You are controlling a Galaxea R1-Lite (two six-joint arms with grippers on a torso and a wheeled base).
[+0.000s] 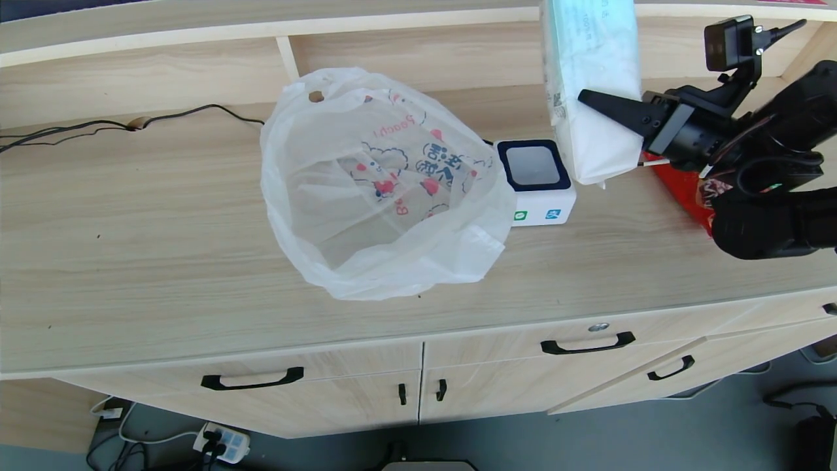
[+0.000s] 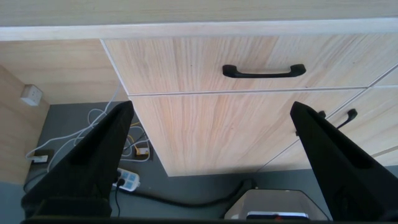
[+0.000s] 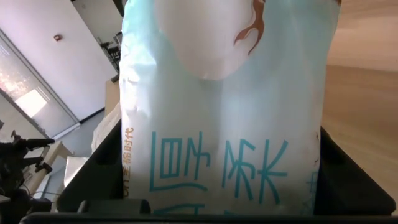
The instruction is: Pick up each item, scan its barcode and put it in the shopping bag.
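My right gripper (image 1: 605, 124) is shut on a pale blue and white tissue pack (image 1: 592, 78), held upright in the air just right of the scanner (image 1: 535, 182), a small white box with a dark glass top. In the right wrist view the tissue pack (image 3: 227, 118) sits squeezed between the two black fingers (image 3: 348, 180). The white plastic shopping bag (image 1: 382, 186) stands open on the counter, left of the scanner. My left gripper (image 2: 211, 162) hangs open below the counter edge, facing the cabinet drawers, with nothing between its fingers.
A red snack packet (image 1: 686, 190) lies on the counter under my right arm. A black cable (image 1: 131, 124) runs along the back left of the wooden counter (image 1: 131, 261). A shelf wall rises behind. Drawers with black handles (image 1: 587, 345) sit below the front edge.
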